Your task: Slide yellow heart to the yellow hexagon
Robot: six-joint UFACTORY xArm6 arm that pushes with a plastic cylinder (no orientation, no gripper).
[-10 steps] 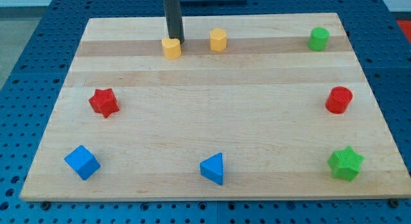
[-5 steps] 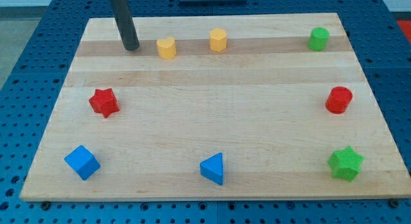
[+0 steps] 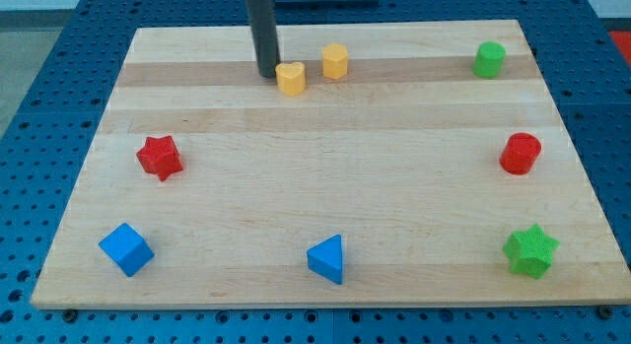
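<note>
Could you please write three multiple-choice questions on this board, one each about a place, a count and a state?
1. Where is my tip relative to the yellow heart block?
A. the view's left
B. the view's right
C. the view's bottom

2. How many red blocks lie on the wooden board?
A. one
B. two
C. three

3. Does the heart touch the yellow hexagon block?
A. stacked
B. touching
C. apart

Answers: 1 A, the rod stands just left of it. 2 B, red star block and red cylinder block. 3 C, a narrow gap shows.

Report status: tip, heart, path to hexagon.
My tip just at the view's left of the yellow heart. Heart short of the yellow hexagon, small gap between. Nothing in the gap.
</note>
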